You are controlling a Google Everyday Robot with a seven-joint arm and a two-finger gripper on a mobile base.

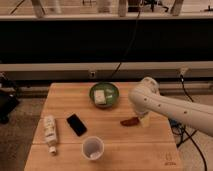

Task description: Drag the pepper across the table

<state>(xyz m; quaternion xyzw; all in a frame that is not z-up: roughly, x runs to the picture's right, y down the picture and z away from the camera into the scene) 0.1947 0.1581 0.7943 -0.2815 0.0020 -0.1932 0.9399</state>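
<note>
The pepper (130,121) is small, dark red and slightly curved. It lies on the light wooden table (125,145), right of centre. My white arm reaches in from the right and bends down over the table's right side. My gripper (145,120) is some way above the table, near the pepper's right end. The arm covers most of the gripper.
A green bowl (105,95) with a pale block in it stands at the back centre. A flat black phone (76,124) lies left of centre. A white bottle (50,132) lies near the left edge. A white cup (92,147) stands near the front. Cables hang off the table's right side.
</note>
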